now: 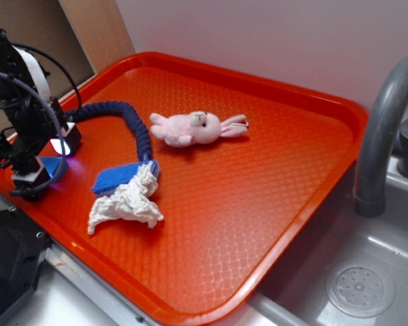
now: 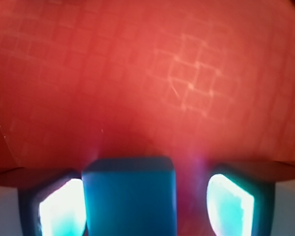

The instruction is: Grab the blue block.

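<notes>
Between the hand's spread fingers sits the blue block, touching the left one; outside, mostly hidden.

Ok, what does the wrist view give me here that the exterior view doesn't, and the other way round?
Only the wrist view shows how the blue block sits between the two fingers, close to the left one, with a visible gap to the right one. Only the exterior view shows the rest: the pink bunny, the navy rope, the blue pad with its white cloth, and the sink beside the tray. Both show the orange tray, the gripper low over it, and the block.
</notes>
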Motion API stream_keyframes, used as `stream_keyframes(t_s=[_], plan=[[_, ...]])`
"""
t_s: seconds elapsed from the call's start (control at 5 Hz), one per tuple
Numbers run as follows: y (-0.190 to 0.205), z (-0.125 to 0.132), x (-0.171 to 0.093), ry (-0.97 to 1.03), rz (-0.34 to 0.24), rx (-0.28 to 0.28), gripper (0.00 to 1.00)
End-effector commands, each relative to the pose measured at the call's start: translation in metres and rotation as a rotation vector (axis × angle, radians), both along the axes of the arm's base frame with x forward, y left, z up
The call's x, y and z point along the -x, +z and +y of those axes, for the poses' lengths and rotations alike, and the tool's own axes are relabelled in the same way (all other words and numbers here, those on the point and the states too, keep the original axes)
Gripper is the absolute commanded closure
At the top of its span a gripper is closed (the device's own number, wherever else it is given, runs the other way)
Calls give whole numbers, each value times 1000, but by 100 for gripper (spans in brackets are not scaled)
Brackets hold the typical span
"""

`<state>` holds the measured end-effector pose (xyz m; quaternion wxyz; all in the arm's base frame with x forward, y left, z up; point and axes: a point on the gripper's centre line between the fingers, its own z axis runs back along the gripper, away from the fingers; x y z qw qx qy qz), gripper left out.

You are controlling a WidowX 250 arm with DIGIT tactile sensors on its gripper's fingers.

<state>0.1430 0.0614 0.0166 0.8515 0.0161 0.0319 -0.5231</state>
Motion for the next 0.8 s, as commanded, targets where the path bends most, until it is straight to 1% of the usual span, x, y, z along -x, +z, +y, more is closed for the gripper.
stream_keyframes(t_s=[0.0, 0.2, 0.4, 0.6], plan=[[0, -3, 1, -47, -5, -7, 100], [2, -4, 1, -42, -13, -21, 100], [13, -6, -5, 45, -29, -42, 100], [61, -16, -18, 295, -34, -66, 100]])
